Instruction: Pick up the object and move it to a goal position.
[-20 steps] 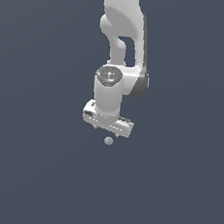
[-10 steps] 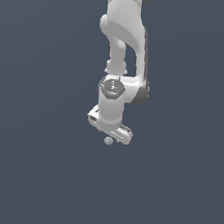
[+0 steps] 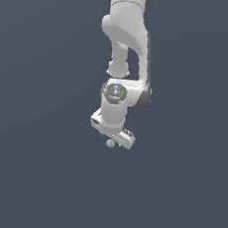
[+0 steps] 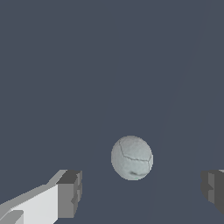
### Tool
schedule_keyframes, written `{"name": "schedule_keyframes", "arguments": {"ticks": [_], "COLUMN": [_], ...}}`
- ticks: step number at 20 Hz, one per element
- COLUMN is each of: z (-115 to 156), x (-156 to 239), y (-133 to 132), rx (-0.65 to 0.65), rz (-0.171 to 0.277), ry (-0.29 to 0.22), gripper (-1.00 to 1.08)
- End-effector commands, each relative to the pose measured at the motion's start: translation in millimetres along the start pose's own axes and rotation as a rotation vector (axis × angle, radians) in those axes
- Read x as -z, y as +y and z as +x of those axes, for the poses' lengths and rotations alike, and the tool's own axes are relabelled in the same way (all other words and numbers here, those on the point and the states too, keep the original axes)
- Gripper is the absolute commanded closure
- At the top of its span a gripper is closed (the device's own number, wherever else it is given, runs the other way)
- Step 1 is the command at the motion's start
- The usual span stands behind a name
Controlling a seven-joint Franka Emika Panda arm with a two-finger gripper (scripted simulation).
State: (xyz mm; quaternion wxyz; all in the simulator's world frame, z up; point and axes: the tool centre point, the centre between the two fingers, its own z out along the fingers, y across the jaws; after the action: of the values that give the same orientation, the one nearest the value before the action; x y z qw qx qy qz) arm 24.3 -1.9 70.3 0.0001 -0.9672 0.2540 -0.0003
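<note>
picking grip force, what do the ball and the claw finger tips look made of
Ball: pale grey, matte, with thin crack-like lines; it looks like stone or plaster, though a render leaves that open. Claw fingertips: dark grey, dull, blocky pads, perhaps rubber, on glossy white bodies.

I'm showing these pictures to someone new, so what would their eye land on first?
First the white robot arm, reaching down the middle of the exterior view against a plain dark grey-blue background. Next the small pale sphere just below the gripper. In the wrist view the sphere sits between the two dark fingertips with a gap on each side, so the gripper is open and not touching it.
</note>
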Motion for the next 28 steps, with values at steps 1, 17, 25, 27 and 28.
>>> {"name": "schedule_keyframes", "arguments": {"ticks": [1, 17, 25, 27, 28], "z": [0, 0, 0, 0, 0], "x": [-5, -49, -49, -48, -46], "y": [0, 0, 0, 0, 0], "rx": [-0.001, -0.005, -0.004, -0.004, -0.004], "rz": [0.0, 0.0, 0.0, 0.0, 0.0], "ry": [-0.001, 0.0, 0.0, 0.0, 0.0], "gripper": [-0.92, 1.08, 1.08, 1.08, 1.08]}}
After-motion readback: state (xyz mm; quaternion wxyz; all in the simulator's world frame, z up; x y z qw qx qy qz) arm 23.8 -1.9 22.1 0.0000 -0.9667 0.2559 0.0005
